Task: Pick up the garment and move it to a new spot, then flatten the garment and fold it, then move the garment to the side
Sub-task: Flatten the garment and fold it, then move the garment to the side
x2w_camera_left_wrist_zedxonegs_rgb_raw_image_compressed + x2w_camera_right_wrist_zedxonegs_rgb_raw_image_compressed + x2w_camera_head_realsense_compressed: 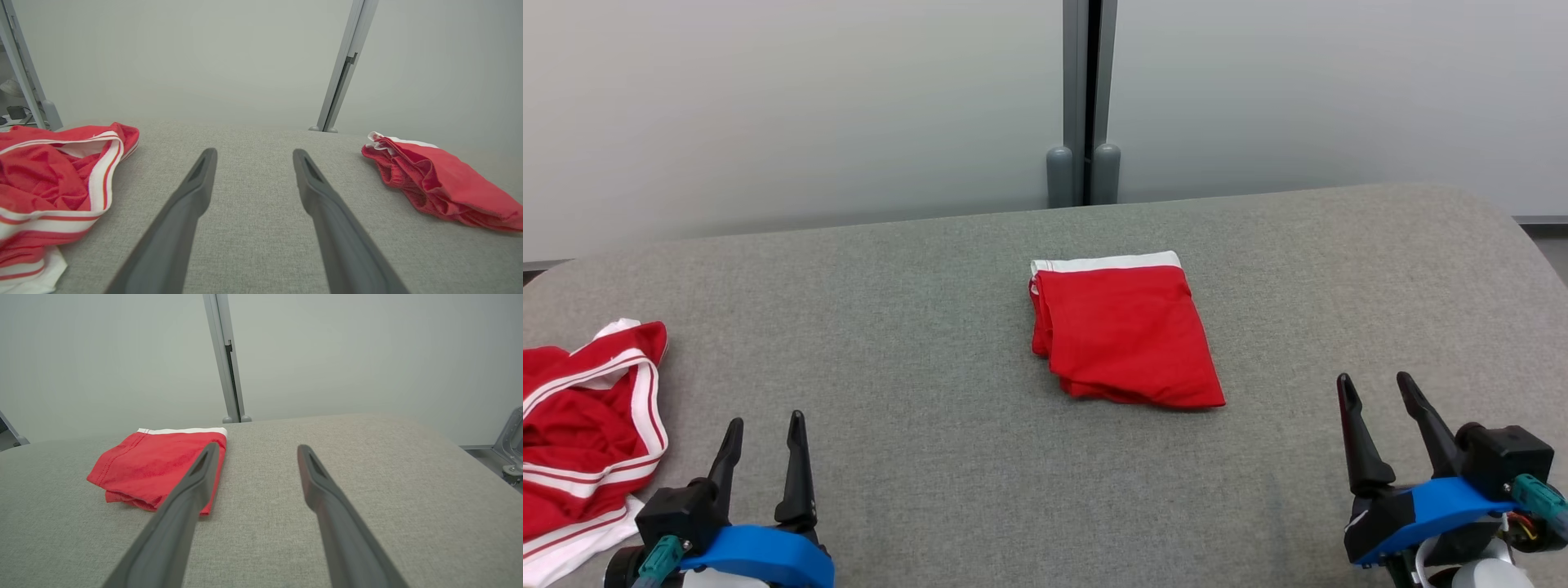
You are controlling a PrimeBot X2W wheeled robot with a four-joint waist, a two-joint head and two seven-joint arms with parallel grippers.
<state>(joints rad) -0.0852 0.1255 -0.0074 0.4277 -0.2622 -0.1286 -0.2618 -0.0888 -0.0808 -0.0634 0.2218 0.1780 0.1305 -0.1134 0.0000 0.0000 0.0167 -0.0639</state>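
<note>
Okay, folded red garment (1123, 335) lies flat around the middle of the grey table (915, 327), a bit nearer the far edge than the near one, white waistband facing the far edge. Nothing touches it.

Left gripper (766, 419) sits low by the near edge toward the left corner, fingers spread apart, nothing between them. Folded garment is well apart from it, ahead and to its right; in the left wrist view it lies off to the right of the fingers (322, 204).

Right gripper (1374, 379) sits by the near edge toward the right corner, fingers also spread, empty. Folded garment is ahead and to its left, nearer to this gripper than to the left one but not touching. In the right wrist view one finger (192, 486) overlaps the garment's right side, with no contact visible.

Striped red garment (588, 425), crumpled, white bands showing, lies at the table's left edge just beside the left gripper. Grey post (1085, 98) stands behind the far edge.
</note>
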